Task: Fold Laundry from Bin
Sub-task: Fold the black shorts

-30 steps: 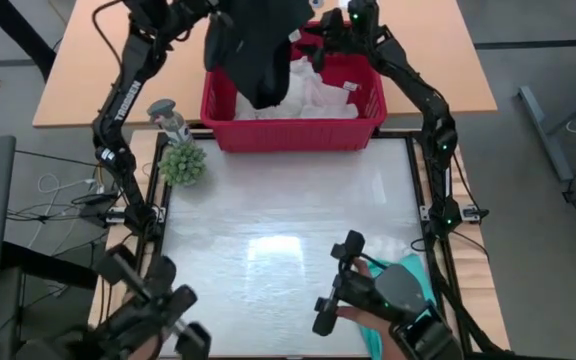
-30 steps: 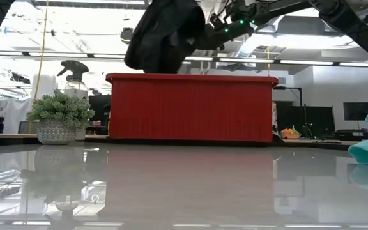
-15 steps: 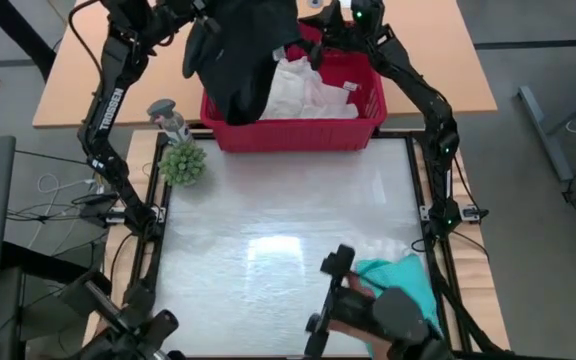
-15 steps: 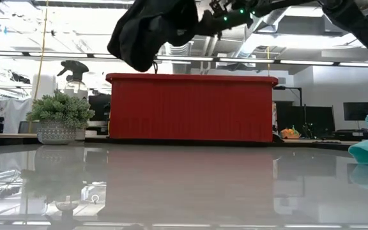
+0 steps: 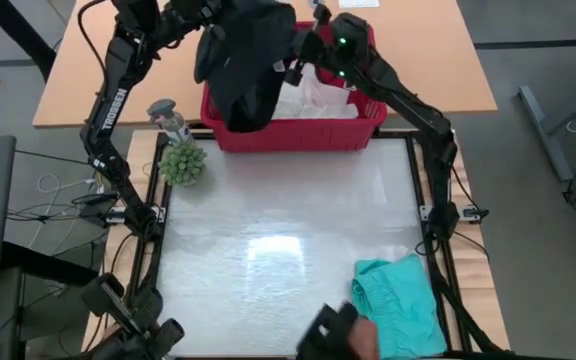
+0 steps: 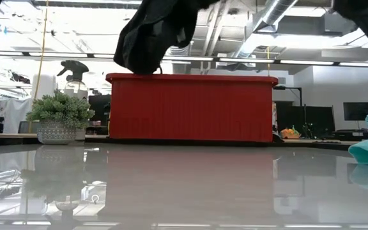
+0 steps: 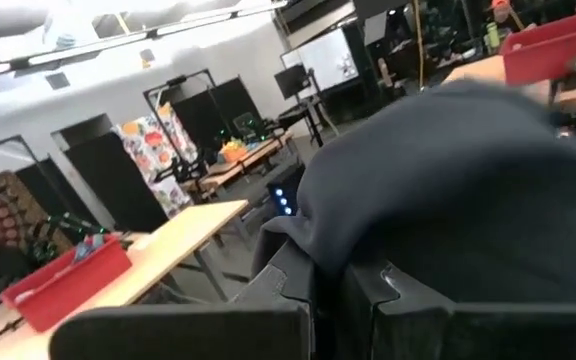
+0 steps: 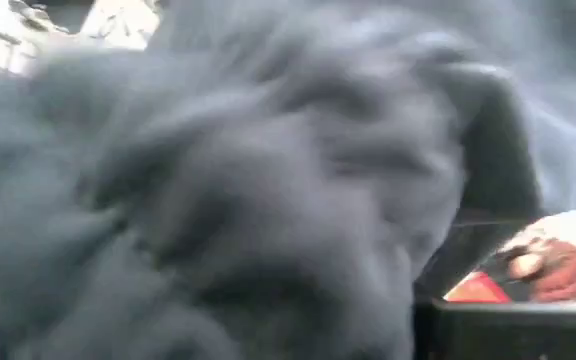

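Black garment (image 5: 246,55) of the laundry hung in the air above the left half of the red bin (image 5: 293,128), bunched into a dark mass; in the low view it (image 6: 153,32) dangled just over the bin's rim (image 6: 190,78). The left claw (image 5: 211,22) was clamped on its upper left part, its fingers (image 7: 298,275) pinched together on the fabric. The right claw (image 5: 303,48) pressed against the garment's right edge, but whether its fingers gripped could not be told. White cloth (image 5: 318,95) lay inside the bin. A teal garment (image 5: 400,305) rested on the tabletop (image 5: 278,230) near its front right corner. A small potted plant (image 5: 182,163) and a spray bottle (image 5: 171,120) stood left of the bin.
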Controlling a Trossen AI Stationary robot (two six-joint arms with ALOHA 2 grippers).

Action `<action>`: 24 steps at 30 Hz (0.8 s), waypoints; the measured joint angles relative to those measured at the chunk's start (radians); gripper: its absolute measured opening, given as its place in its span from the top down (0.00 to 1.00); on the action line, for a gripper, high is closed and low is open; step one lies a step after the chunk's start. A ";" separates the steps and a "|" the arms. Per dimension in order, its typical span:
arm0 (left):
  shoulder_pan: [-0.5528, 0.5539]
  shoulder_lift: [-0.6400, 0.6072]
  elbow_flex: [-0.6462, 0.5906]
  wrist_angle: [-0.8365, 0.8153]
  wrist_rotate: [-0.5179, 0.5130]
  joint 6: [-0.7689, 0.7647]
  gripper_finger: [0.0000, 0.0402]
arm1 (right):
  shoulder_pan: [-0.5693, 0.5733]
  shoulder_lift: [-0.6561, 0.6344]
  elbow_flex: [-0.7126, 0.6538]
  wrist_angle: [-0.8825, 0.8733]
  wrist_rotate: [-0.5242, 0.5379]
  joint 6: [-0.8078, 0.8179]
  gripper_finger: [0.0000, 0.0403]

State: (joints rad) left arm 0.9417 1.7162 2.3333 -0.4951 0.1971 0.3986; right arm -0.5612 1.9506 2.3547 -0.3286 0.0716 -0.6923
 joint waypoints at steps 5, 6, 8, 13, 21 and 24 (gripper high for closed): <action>-0.002 -0.039 0.000 -0.092 0.006 0.103 0.90 | 0.081 -0.122 0.000 -0.019 0.069 -0.106 0.94; -0.002 -0.050 0.000 -0.124 0.007 0.126 0.87 | 0.096 -0.150 0.000 -0.025 0.071 -0.109 0.94; -0.007 -0.069 0.000 -0.212 0.007 0.164 0.81 | 0.125 -0.199 0.000 -0.030 0.074 -0.089 0.94; -0.016 -0.109 0.000 -0.523 0.240 0.165 0.67 | 0.182 -0.281 0.002 -0.037 0.156 0.033 0.94; -0.102 -0.192 -0.155 -0.678 0.392 0.354 0.60 | 0.293 -0.282 0.002 -0.236 0.357 0.267 0.94; -0.105 -0.194 -0.188 -0.627 0.484 0.293 0.60 | 0.345 -0.259 0.000 -0.352 0.354 0.368 0.94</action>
State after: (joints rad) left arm 0.8367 1.5219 2.1453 -1.1221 0.6814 0.6914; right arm -0.2161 1.6920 2.3550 -0.6803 0.4253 -0.3242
